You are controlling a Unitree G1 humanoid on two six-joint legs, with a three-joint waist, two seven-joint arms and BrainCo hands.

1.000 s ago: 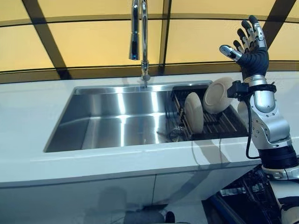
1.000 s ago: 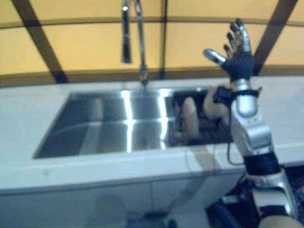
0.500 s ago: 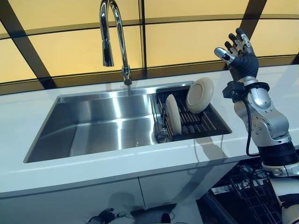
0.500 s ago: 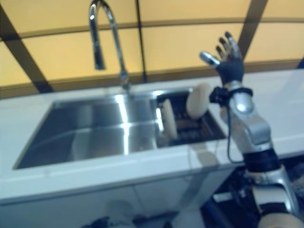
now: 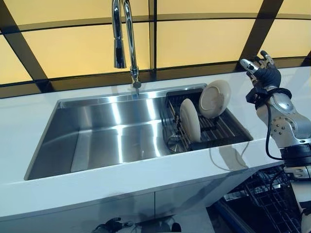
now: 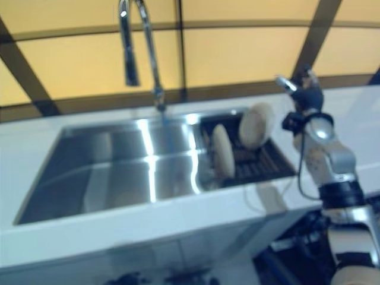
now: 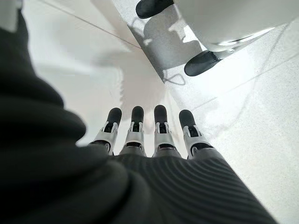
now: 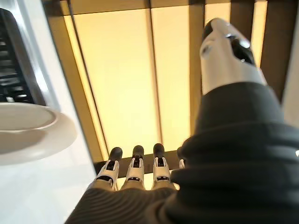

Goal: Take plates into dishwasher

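Right hand: my right hand (image 5: pixel 264 73) is raised over the counter (image 5: pixel 29 114), fingers relaxed, holding nothing.
Left hand: my left hand (image 7: pixel 154 140) hangs low, fingers straight, empty.
Plates: two cream plates on edge in the dark rack (image 5: pixel 228 128) in the sink (image 5: pixel 97 136).
Key relation: the rear plate (image 5: pixel 214 98) lies just left of and below my right hand; the front plate (image 5: pixel 190 120) is farther left.
Nearer arm: right.
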